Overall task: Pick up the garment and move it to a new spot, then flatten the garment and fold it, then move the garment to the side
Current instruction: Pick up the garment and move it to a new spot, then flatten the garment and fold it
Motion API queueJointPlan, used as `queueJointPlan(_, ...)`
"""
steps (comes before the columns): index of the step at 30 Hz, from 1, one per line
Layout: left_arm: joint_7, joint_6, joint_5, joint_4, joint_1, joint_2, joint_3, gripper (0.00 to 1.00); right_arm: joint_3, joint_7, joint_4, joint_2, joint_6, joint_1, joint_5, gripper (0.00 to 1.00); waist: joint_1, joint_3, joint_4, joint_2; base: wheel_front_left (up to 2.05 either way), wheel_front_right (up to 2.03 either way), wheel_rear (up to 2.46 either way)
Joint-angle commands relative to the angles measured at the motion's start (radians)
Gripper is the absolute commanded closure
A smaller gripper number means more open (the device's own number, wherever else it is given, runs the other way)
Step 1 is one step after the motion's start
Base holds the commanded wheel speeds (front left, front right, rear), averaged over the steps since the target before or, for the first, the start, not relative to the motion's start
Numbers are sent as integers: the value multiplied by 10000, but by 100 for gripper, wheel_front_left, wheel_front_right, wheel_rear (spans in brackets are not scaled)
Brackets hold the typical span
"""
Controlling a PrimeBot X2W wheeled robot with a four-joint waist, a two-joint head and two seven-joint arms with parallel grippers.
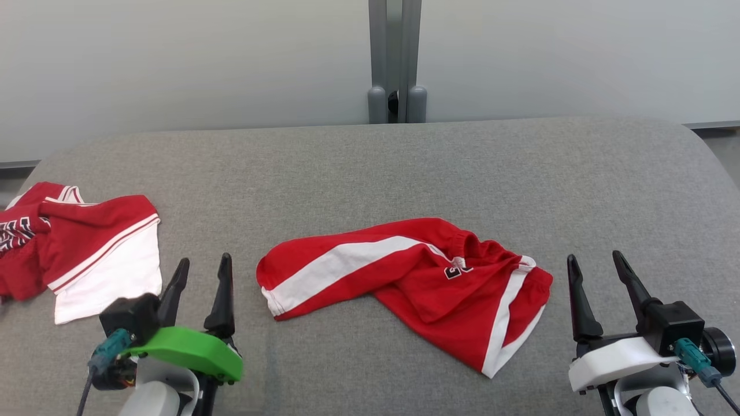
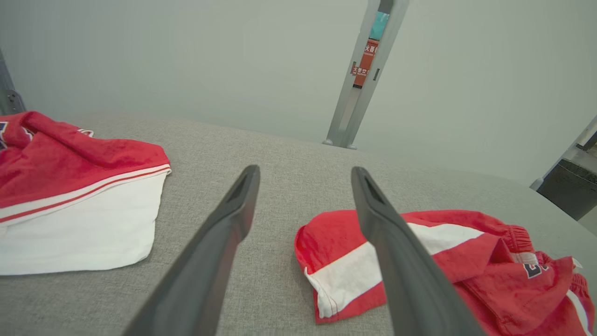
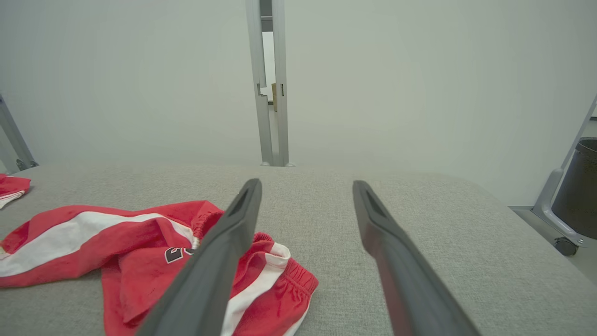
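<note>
Garment [image 1: 404, 277] lies crumpled on the desk [image 1: 370, 167], centred near its front edge. Apparently pick-up, flattening, folding and side placement all remain. Left pincer [image 1: 205, 260] and right pincer [image 1: 595, 256]: fully spread, empty.

Looks like a robot test lab. Grey fabric-topped table [image 1: 370, 167] under the jaws, pale partition panels [image 1: 173, 58] and an aluminium post [image 1: 395, 58] ahead of them. Dark bin [image 3: 585, 186] by a castered frame [image 3: 555, 219] far right of them.

red shorts [image 1: 404, 283] right in front of me, white side stripes, small dark print near the elastic waistband, crumpled and twisted, one leg stretched out to my left, lying loose mid table [image 1: 370, 173]
</note>
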Motion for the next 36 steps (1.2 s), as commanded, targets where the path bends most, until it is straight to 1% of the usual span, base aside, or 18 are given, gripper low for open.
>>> queueJointPlan(1, 3, 112, 266, -247, 424, -147, 154, 0, 6, -35, -42, -29, -10, 109, -53, 0, 0, -74, 49, 0, 0, 0, 0)
queueJointPlan(4, 3, 257, 720, -724, 995, -485, 445, 0, 44, -35, -59, -29, -10, 158, -27, 0, 0, -146, 83, 0, 0, 0, 0)
queueJointPlan(7, 3, 342, 1040, -1132, 1581, -949, 764, 0, 109, -35, -50, -29, -10, 271, 56, 0, 0, -218, 118, 0, 0, 0, 0)
queueJointPlan(11, 3, 199, 1351, -1357, 2155, -1366, 901, 0, 190, -35, 33, -28, -10, 469, 244, 0, 0, -265, 191, 0, 0, 0, 0)
queueJointPlan(25, 3, -139, 1933, -1116, 2561, -1651, 1707, 0, 415, -35, 268, -31, -10, 624, 427, 0, 0, -247, 191, 0, 0, 0, 0)
queueJointPlan(36, 3, -283, 2360, -999, 2437, -1838, 1875, 0, 381, -35, 436, -29, -10, 540, 363, 0, 0, -155, 268, 0, 0, 0, 0)
